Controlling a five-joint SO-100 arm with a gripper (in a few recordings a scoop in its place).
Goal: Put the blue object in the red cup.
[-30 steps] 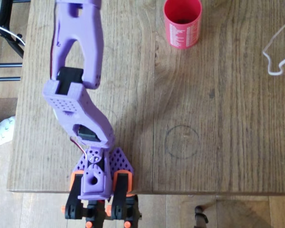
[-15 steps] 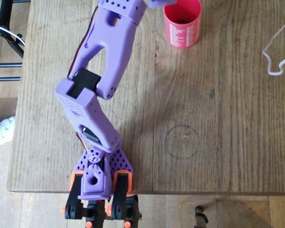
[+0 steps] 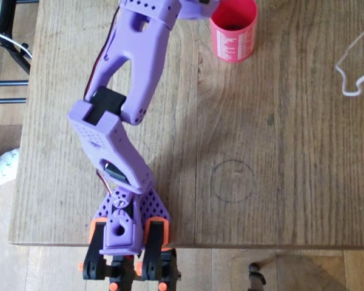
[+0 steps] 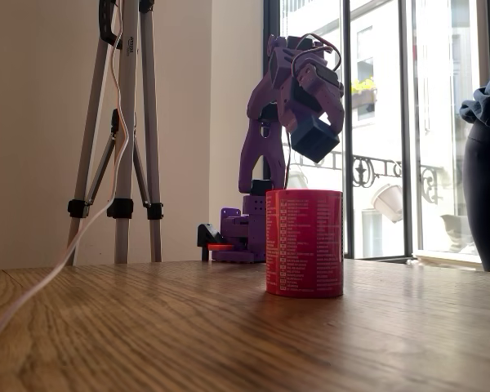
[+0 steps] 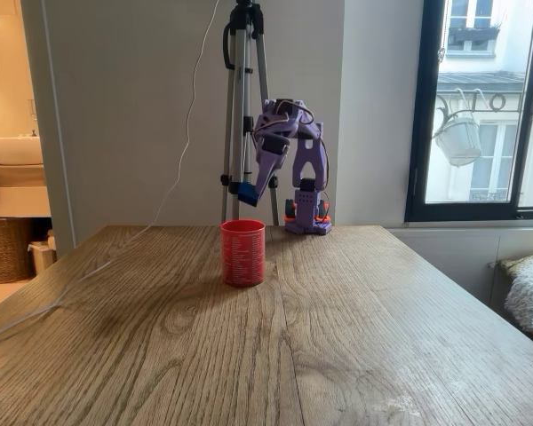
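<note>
- Reaching across the pale wooden tabletop (image 3: 279,151) in the overhead view, the purple plastic arm (image 3: 124,79) ends just left of the red cylindrical cup with white print (image 3: 233,30); its tip runs off the top edge, so whether the claw is over the cup's mouth cannot be told.
- Standing upright in a fixed view, the red cup (image 4: 304,242) has the claw (image 4: 314,137) hanging above its rim and apart from it, a dark-looking block at its tip.
- Showing it from the far side, a fixed view has the claw (image 5: 248,191) clamped on the small bright blue plastic brick (image 5: 246,193), held above the cup (image 5: 242,252).
- Judged from that height, the drop wants the brick centred over the opening and lowered near the rim before release; a high or off-centre release may bounce it off the rim.
</note>
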